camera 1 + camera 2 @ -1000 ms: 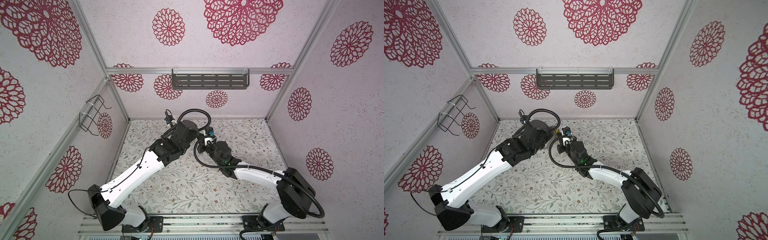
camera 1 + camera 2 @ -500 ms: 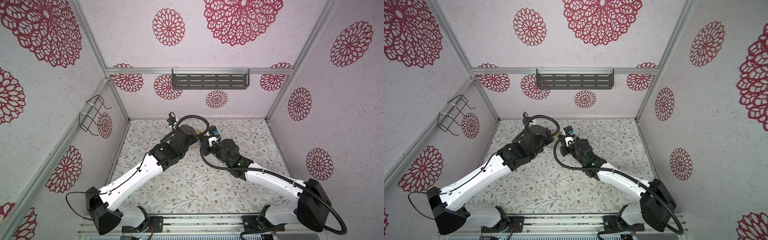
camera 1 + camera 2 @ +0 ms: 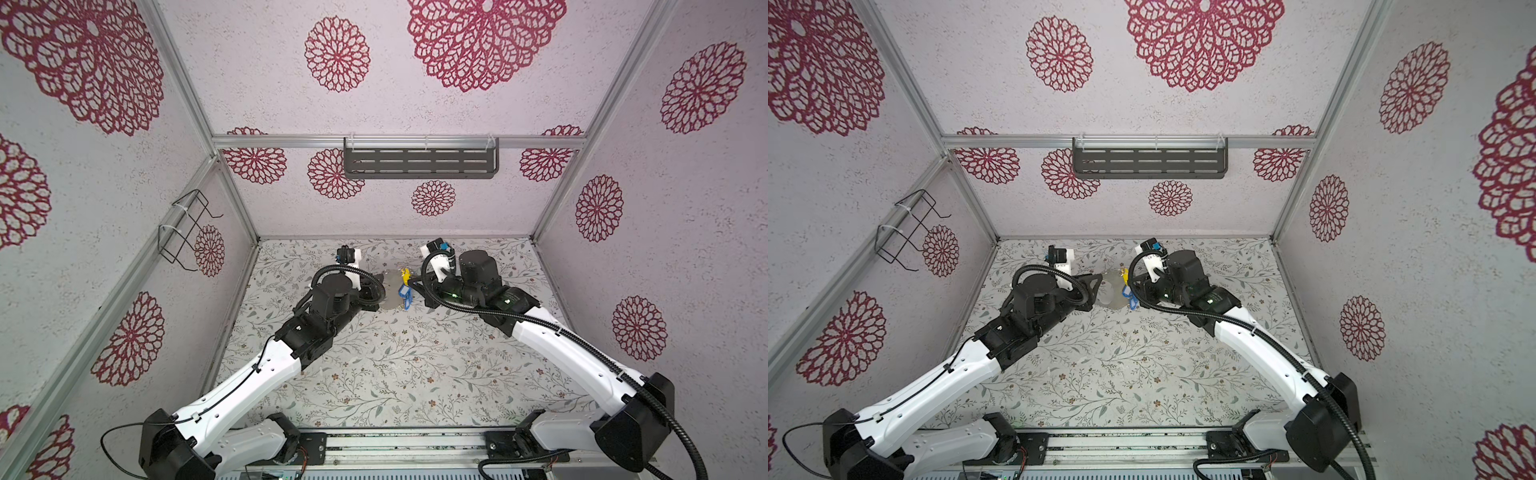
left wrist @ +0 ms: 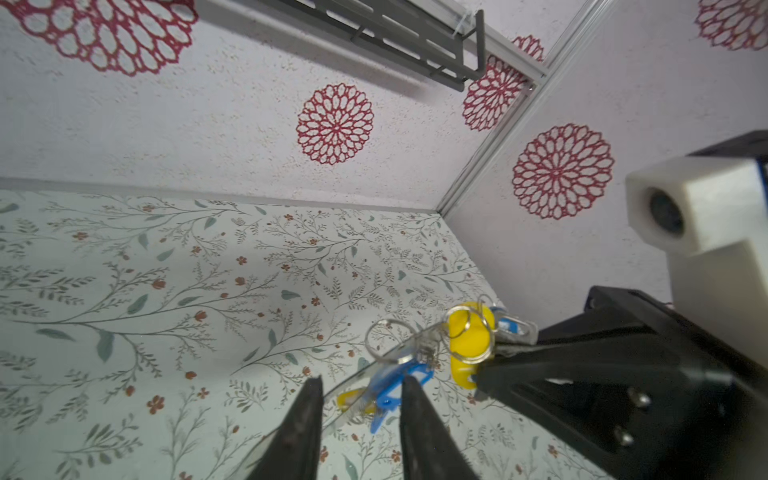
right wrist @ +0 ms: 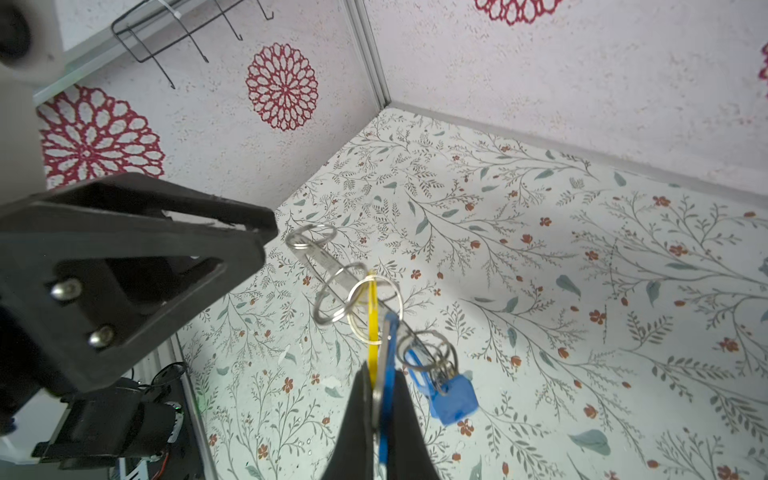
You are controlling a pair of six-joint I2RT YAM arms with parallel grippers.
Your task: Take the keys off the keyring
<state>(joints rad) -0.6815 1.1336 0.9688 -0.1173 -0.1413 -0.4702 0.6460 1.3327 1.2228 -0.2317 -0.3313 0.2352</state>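
My right gripper is pinching the keyring by its keys, above the table's far middle. My left gripper is hovering half-parted, empty, just beside its left edge; the near side is lying open.

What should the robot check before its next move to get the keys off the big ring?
1. Right pincer gripping the keys: ok, shut on a yellow one and a blue one.
2. Left pincer open: ok.
3. Keyring edge inside the left pincer's gap: not ok, just outside it.
4. Keys off the keyring: not ok, threaded on it.
5. Where the keyring opens: cannot tell.
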